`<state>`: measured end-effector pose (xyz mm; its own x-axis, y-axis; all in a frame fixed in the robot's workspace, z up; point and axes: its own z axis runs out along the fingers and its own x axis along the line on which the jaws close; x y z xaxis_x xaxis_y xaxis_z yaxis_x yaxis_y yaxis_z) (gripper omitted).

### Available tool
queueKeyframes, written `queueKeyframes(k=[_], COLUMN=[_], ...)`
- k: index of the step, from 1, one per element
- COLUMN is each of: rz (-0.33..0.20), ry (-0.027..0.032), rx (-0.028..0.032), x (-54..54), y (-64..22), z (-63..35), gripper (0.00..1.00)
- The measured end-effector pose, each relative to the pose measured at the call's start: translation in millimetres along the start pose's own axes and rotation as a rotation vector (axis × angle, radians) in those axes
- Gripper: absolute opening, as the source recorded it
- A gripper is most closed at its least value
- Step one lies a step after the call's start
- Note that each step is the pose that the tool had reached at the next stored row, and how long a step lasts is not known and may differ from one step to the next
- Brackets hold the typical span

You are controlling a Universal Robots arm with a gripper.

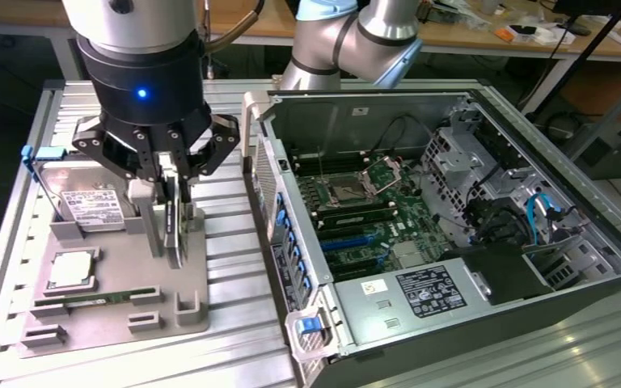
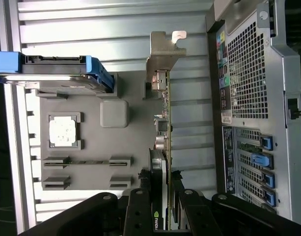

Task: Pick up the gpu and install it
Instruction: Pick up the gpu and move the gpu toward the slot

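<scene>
The gpu [image 1: 185,233] stands on edge over the grey parts holder [image 1: 116,327], which lies on the exterior view's left. In the wrist view the gpu [image 2: 163,123] shows edge-on, green board and black fan housing, with its silver end bracket [image 2: 162,51] at the far end. My gripper [image 1: 175,230] reaches down from above with one finger on each face of the card. It is shut on the gpu near the fan end [image 2: 160,191]. Whether the card's lower edge still rests in the holder I cannot tell.
On the holder [image 2: 125,162] sit a silver hard drive in a blue frame [image 1: 90,200] [image 2: 52,73], a CPU [image 1: 73,267] [image 2: 64,130] and a RAM stick [image 1: 90,301]. The open computer case [image 1: 585,234] [image 2: 283,123] lies on the exterior view's right, motherboard [image 1: 359,222] exposed.
</scene>
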<state>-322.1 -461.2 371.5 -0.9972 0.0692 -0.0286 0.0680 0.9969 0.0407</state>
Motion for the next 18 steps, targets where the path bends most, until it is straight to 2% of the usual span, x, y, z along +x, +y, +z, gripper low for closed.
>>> queueKeyframes(k=[18], rz=[0.0], ry=[0.0003], rx=[0.0], x=[-0.8], y=[1.1], z=[-27.3], gripper=[0.27])
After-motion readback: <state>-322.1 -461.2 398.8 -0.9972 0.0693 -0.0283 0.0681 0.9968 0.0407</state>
